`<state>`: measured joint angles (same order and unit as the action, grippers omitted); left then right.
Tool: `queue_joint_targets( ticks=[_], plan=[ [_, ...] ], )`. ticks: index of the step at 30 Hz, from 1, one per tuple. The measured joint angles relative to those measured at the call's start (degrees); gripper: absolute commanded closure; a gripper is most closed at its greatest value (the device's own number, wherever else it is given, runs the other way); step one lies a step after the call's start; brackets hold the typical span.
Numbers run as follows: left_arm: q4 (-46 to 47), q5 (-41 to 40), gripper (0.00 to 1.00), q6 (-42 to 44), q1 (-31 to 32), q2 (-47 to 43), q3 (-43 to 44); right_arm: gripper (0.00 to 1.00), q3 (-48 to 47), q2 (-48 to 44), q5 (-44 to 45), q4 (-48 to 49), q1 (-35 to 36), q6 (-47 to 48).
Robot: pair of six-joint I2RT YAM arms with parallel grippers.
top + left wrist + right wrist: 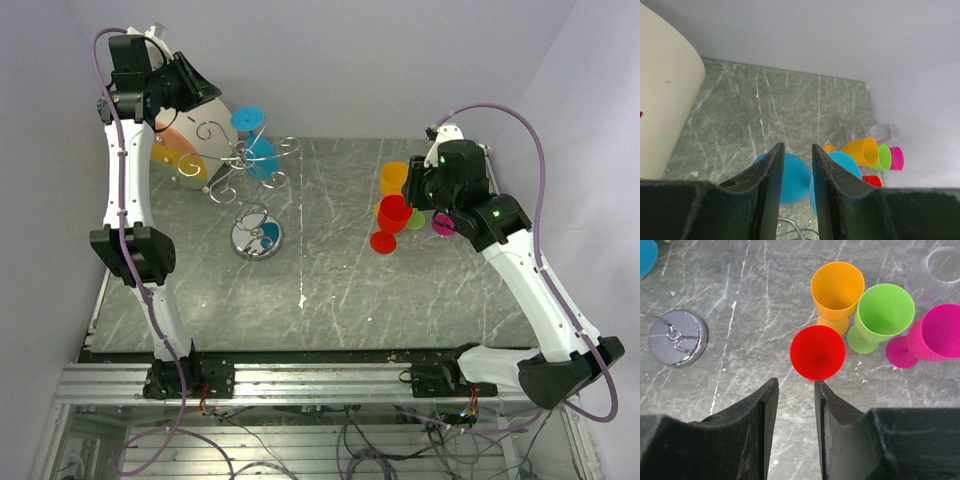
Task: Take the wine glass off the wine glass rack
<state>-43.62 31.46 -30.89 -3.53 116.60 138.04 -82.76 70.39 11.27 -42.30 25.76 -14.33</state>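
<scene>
Hanging on rack [257,238]: prob. 1 blue glass [262,157]

The wine glass rack [257,238] stands left of the middle of the tabletop [330,290], its curled wire arms spreading wide above the round base. Just left of the rack, the beige drum [185,150] closes that side off. The left hand [797,146] hangs beside the drum, over the rack's top, with one blue glass [790,175] directly beyond its fingertips. In front of the rack and to its right the tabletop lies bare, with room for a hand to pass. Well to the rack's right a tight cluster bars the way: the orange glass [837,287], green glass [885,310], magenta glass [940,337], red glass [817,352] and clear glass [945,270]. The right hand [795,381] hovers at the cluster's near side.
</scene>
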Motion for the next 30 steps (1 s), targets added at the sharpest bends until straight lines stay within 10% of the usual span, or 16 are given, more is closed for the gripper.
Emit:
queue_joint_targets(
  ticks=[30],
  plan=[
    [-0.1, 8.3, 0.60, 3.7, 2.4, 1.5, -3.3, 0.65, 1.2, 2.6, -1.9, 0.9, 0.0, -0.2]
  ],
)
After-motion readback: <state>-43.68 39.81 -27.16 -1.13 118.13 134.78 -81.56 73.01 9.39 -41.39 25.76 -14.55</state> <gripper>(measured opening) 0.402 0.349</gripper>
